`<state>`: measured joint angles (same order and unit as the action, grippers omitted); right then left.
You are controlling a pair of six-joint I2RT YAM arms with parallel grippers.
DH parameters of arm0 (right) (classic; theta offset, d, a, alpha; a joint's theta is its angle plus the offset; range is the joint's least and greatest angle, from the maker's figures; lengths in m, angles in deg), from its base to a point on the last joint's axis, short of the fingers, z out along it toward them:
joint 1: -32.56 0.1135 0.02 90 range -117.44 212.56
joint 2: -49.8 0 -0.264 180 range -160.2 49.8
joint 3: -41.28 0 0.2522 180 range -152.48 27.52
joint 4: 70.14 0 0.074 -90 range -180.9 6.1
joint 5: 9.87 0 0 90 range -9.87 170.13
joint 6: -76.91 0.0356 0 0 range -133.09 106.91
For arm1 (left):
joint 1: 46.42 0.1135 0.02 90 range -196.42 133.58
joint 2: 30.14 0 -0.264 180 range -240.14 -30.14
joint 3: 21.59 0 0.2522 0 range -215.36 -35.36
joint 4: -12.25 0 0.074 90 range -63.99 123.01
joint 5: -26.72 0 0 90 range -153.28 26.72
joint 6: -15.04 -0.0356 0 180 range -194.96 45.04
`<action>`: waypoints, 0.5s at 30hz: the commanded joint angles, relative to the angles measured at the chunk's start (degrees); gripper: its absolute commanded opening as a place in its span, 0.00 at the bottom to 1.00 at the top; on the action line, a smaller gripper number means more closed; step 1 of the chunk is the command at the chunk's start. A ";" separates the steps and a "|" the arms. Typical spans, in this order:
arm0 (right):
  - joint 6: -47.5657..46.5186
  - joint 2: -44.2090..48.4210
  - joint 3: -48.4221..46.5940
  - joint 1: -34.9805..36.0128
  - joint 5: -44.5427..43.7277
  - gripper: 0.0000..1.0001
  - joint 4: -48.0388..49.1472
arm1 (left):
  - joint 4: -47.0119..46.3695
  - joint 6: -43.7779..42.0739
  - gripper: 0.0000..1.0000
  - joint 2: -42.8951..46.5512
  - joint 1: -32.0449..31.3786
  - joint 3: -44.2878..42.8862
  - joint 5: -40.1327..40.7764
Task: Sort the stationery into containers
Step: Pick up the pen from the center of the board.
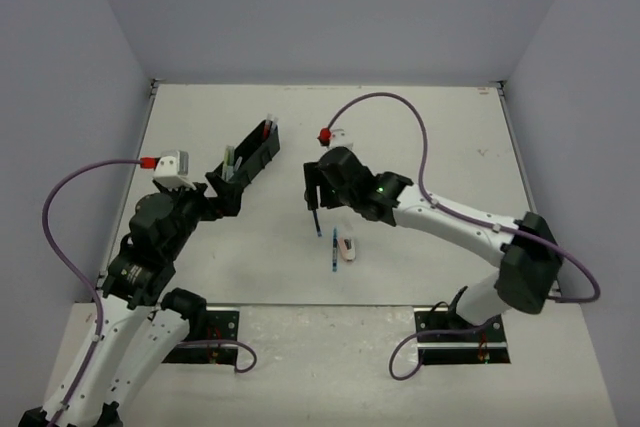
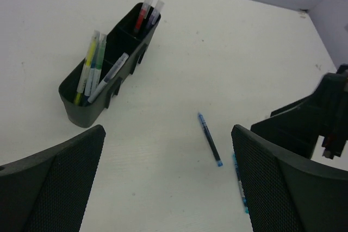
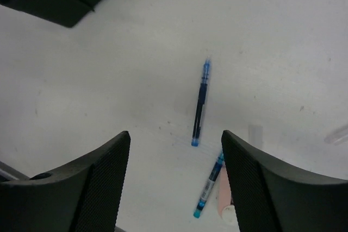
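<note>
The left arm reaches forward, the left hand [image 1: 220, 190] just short of the black tray [image 1: 257, 150]. The right arm bends inward, the right hand [image 1: 313, 194] hovering over a dark blue pen [image 3: 199, 104] on the counter [image 1: 430, 137]. Markers [image 2: 92, 71] stand in the tray's compartments. A lighter blue pen [image 3: 209, 186] and a pinkish eraser [image 1: 347, 246] lie nearby. Both hands gape wide, empty.

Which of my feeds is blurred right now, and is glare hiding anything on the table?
Right wrist view: the dark blue pen is slightly smeared, probably motion blur. Left wrist view: the tray reads crisp. Top view: even light, soft shadows, no glare on the table.
</note>
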<state>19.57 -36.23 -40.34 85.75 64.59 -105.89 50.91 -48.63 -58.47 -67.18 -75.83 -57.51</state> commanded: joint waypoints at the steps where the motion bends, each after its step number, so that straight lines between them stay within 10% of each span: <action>1: 4.88 -13.99 -11.57 0.07 0.99 0.63 -17.20 | 1.10 -2.54 1.00 -1.97 0.10 1.49 -3.48; 15: 4.84 -31.87 -21.29 -1.28 2.55 0.44 -20.61 | 0.82 -0.85 1.00 4.22 0.01 3.24 -0.97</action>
<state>23.40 -67.52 -58.81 85.49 66.43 -124.61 52.07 -49.05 -53.67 -67.18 -72.92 -58.74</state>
